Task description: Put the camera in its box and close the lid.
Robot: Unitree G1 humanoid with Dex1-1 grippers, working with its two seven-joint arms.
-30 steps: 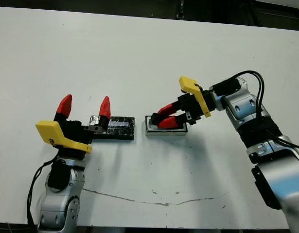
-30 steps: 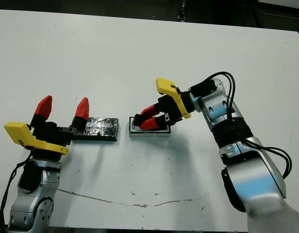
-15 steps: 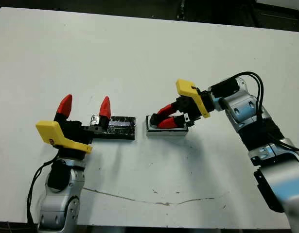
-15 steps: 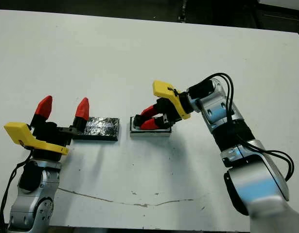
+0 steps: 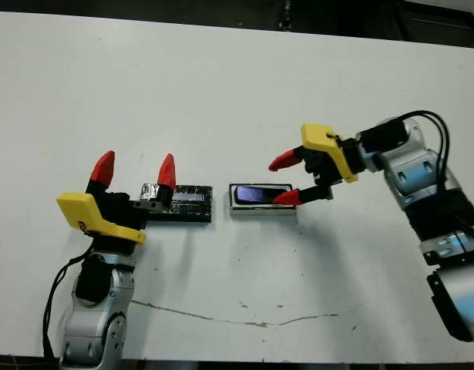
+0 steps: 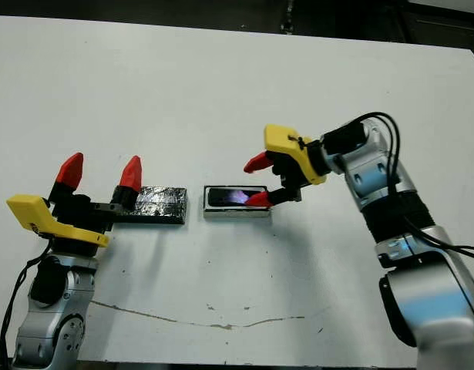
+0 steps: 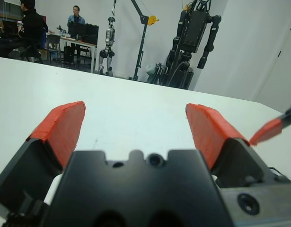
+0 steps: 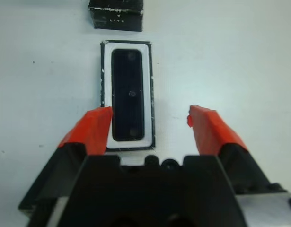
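Note:
The camera (image 8: 128, 94), a slim black bar, lies flat inside the box (image 8: 104, 94), a shallow white-rimmed tray at the middle of the table (image 5: 221, 92). In the eye views the camera (image 5: 259, 193) fills the box (image 5: 263, 211). My right gripper (image 5: 284, 179) stands open just right of the box, holding nothing, one fingertip over the box's right end. The lid (image 5: 183, 203), a glossy black slab with a pale stripe, lies just left of the box. My left gripper (image 5: 135, 169) is open, fingers pointing up, at the lid's left end.
A thin dark crack line (image 5: 244, 317) runs along the table near its front edge. Beyond the table, the left wrist view shows robot stands (image 7: 195, 38) and people (image 7: 31, 28) at desks far off.
My right gripper let go of the camera, opened, and drew back to the right of the box. The camera now lies in the box. The left arm stayed still.

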